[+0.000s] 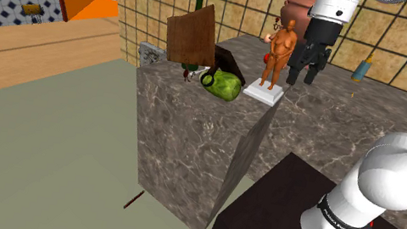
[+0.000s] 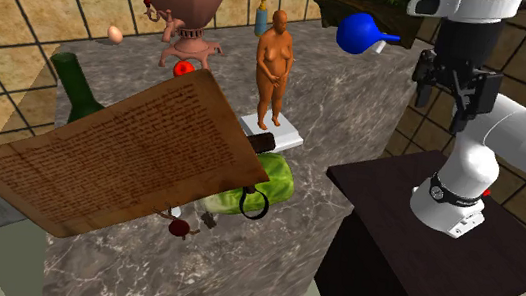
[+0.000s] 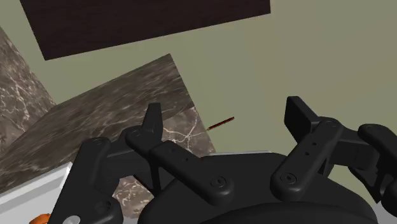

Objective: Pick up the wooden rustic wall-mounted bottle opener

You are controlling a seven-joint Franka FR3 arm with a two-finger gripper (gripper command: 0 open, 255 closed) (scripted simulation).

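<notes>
Wooden bottle opener [image 2: 119, 162] sits tilted, well apart from the pincer [image 2: 458, 110].

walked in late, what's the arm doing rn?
The white arm is after the wooden bottle opener, a dark piece sitting tilted behind the parchment on the marble counter, next to a green object and a dark green bottle. The pincer is open and empty. It hangs over the counter beside the orange figurine, clearly apart from the opener. Nothing has been grasped yet.
</notes>
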